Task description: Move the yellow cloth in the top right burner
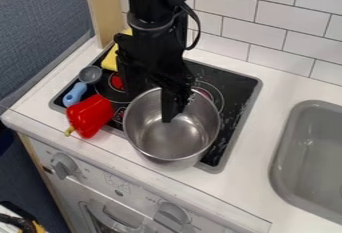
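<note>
Hanging at the steel pot [150, 139], my tool [172, 113] masks part of its rim; opening and contact I cannot tell. The yellow cloth [109, 62] lies at the cooktop's [246, 83] back left, partly hidden behind my arm [152, 7].

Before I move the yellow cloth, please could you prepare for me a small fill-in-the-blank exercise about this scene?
1. The pincer hangs over a round metal ____.
2. The cloth is partly hidden behind the robot's black ____.
3. The colour of the bell pepper is ____.
4. In the camera view, the grey sink is to the ____ of the stove.

Missing words, in order: pot; arm; red; right.
</note>
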Controlling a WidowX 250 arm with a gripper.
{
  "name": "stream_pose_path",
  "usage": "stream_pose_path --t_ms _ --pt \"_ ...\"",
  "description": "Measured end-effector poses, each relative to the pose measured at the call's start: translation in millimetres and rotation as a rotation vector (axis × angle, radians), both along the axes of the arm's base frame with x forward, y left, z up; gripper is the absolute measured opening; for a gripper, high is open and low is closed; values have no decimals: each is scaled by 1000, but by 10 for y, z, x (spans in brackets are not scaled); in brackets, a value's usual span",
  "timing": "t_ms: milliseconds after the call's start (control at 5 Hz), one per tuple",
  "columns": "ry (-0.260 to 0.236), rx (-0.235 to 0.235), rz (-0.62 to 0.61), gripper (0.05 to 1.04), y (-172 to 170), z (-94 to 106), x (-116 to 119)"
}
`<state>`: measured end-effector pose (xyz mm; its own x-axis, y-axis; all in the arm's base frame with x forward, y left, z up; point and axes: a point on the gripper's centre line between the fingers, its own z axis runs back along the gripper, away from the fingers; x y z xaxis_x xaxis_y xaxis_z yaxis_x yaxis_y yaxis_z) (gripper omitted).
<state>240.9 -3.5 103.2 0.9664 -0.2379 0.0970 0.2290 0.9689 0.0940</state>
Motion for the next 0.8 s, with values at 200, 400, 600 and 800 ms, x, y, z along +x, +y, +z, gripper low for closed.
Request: stream_pose_path --t_ms 200,400,600,800 --pt "22 0 -4 1005 -1 -52 -10" --pt "56 5 89 1005 440 -126 135" --pt "32 9 154 1005 812 -69 368" --pt "32 6 260 1004 1216 -161 530"
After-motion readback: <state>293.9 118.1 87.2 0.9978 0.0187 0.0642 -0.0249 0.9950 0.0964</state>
